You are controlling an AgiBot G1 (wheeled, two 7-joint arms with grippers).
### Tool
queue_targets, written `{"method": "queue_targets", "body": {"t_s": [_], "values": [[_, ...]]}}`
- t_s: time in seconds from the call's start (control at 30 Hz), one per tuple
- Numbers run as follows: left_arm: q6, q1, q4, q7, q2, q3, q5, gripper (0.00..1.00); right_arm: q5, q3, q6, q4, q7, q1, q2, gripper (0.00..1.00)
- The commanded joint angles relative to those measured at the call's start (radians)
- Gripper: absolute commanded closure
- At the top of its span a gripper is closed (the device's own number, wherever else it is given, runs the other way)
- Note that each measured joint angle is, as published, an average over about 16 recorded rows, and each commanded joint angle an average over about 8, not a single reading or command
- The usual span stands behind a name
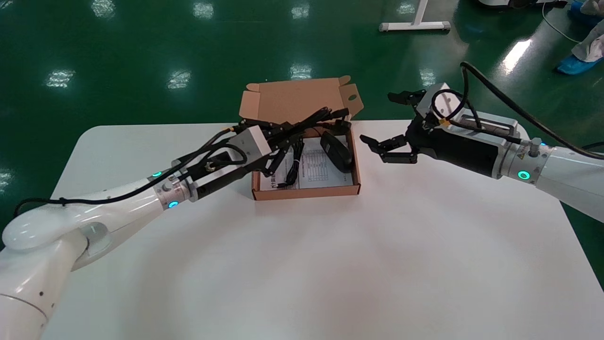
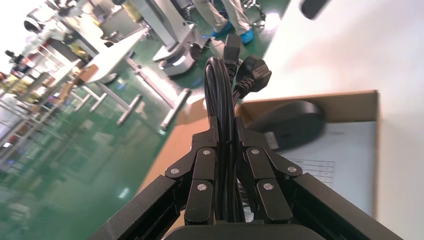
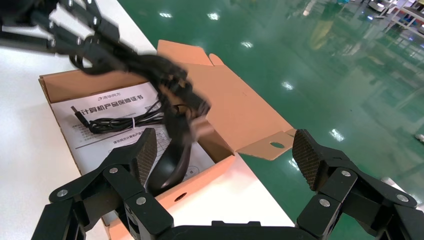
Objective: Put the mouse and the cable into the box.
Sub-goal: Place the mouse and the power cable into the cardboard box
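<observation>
mouse [image 1: 336, 152]: in box [image 1: 306, 191], done
cable [image 1: 311, 120]: clamped in left pincer [image 2: 223, 131], above box
right pincer [image 1: 379, 118]: wide open, empty, beside box
todo: lower, release

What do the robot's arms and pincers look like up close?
The left arm and right arm are glossy white tubes, each with black cables looped outside and cyan light rings near the wrist. The left pincer and right pincer are black jointed linkages with visible screws; the right one's pads are textured.

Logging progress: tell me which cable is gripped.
The thick cable, shut in the left gripper over the box; the thin cable lies loose inside.
</observation>
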Motion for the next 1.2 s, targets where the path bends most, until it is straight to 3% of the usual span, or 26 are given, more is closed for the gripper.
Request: {"method": "queue_targets", "body": {"t_s": [0.03,0.1,0.13,0.33,0.4,0.83,1.2], "values": [[0.016,-0.011,0.035,0.018,0.009,0.005,0.004,1.00,0.000,0.000,-0.001,-0.003,-0.002,0.001,0.000,0.00],[0.017,-0.015,0.074,0.037,0.021,0.000,-0.004,0.97,0.000,0.000,-0.001,-0.005,-0.003,0.002,-0.001,0.00],[0.016,-0.016,0.091,0.045,0.026,-0.003,-0.008,0.89,0.000,0.000,-0.002,-0.006,-0.004,0.002,-0.001,0.00],[0.011,-0.021,0.168,0.079,0.049,-0.023,-0.032,0.14,0.002,0.001,-0.004,-0.009,-0.005,0.004,0.000,0.00],[0.011,-0.021,0.174,0.081,0.051,-0.024,-0.033,0.00,0.002,0.001,-0.005,-0.010,-0.005,0.004,0.001,0.00],[0.028,-0.036,0.173,0.065,0.056,-0.034,-0.054,0.00,0.027,0.019,-0.009,-0.010,-0.009,0.008,0.028,0.00],[0.109,-0.066,0.231,-0.067,0.114,-0.135,-0.250,0.00,0.166,0.118,0.033,-0.050,-0.005,-0.013,0.081,0.00]]}}
